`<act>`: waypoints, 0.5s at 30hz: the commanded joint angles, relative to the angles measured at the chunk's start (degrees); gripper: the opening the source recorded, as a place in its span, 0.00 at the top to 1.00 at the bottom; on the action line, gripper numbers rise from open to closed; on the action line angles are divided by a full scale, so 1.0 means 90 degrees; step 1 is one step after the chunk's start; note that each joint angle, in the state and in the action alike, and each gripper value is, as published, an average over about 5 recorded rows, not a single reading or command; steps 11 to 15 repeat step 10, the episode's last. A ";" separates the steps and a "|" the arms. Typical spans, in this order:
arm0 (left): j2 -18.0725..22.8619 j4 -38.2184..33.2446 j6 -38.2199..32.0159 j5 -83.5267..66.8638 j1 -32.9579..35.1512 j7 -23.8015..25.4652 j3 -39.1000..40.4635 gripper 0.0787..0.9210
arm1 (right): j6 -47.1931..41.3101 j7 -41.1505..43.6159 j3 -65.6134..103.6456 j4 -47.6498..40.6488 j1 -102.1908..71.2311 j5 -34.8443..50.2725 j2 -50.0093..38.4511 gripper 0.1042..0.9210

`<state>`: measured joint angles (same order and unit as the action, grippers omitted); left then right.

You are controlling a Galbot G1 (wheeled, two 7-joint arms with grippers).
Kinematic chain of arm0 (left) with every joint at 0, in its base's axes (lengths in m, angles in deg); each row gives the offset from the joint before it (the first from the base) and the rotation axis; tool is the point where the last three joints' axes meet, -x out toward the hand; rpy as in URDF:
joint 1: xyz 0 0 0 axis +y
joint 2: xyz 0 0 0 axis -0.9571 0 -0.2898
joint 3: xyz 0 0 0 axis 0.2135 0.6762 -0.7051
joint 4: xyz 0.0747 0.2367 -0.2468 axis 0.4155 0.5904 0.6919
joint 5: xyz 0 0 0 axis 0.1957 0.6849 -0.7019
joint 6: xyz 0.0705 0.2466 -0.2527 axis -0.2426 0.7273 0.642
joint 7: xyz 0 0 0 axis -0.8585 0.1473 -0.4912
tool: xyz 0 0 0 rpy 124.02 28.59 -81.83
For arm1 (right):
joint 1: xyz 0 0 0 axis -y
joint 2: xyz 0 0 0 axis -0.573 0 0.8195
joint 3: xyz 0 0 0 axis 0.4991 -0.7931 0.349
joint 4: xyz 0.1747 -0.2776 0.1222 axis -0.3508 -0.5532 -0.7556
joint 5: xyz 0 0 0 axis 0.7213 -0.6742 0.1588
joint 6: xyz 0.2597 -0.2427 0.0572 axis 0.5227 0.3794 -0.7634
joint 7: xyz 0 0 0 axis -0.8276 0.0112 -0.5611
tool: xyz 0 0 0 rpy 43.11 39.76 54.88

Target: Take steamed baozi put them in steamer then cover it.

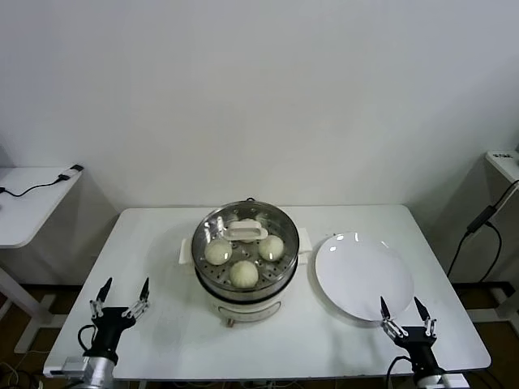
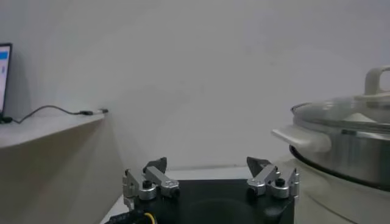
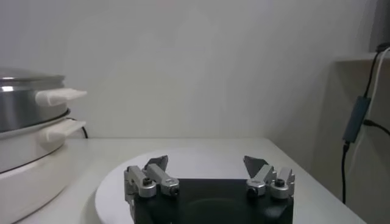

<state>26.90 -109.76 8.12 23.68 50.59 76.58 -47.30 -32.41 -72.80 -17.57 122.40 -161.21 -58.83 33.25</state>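
Observation:
The steel steamer (image 1: 243,279) stands on its cream-white pot base at the table's middle. The clear glass cover (image 1: 212,224) with its white handle (image 1: 245,233) lies on it. Through the glass I see three pale baozi (image 1: 244,274); a fourth is hidden under the handle. My left gripper (image 1: 123,295) is open and empty at the table's front left corner. My right gripper (image 1: 405,309) is open and empty at the front right, by the plate's near edge. The steamer and cover also show in the left wrist view (image 2: 347,137), and the steamer in the right wrist view (image 3: 27,109).
An empty flat white plate (image 1: 361,275) lies right of the steamer, and shows in the right wrist view (image 3: 201,164). A white side table (image 1: 28,203) with a cable stands at far left. Another cable (image 1: 478,223) hangs at far right.

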 commanded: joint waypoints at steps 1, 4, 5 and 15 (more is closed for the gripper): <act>-0.0002 0.0388 -0.0433 -0.0721 0.0117 0.0080 -0.0060 0.12 | -0.0012 0.0013 0.0008 0.0003 -0.0017 0.0000 0.0003 0.12; 0.0018 0.0350 -0.0423 -0.0738 0.0124 0.0098 -0.0022 0.12 | -0.0013 0.0016 0.0021 0.0014 -0.0031 0.0009 -0.0006 0.12; 0.0024 0.0338 -0.0419 -0.0741 0.0126 0.0102 -0.0013 0.12 | -0.0012 0.0017 0.0025 0.0018 -0.0036 0.0011 -0.0008 0.12; 0.0031 0.0312 -0.0417 -0.0745 0.0136 0.0111 0.0009 0.12 | -0.0006 0.0019 0.0032 0.0037 -0.0055 0.0010 -0.0017 0.12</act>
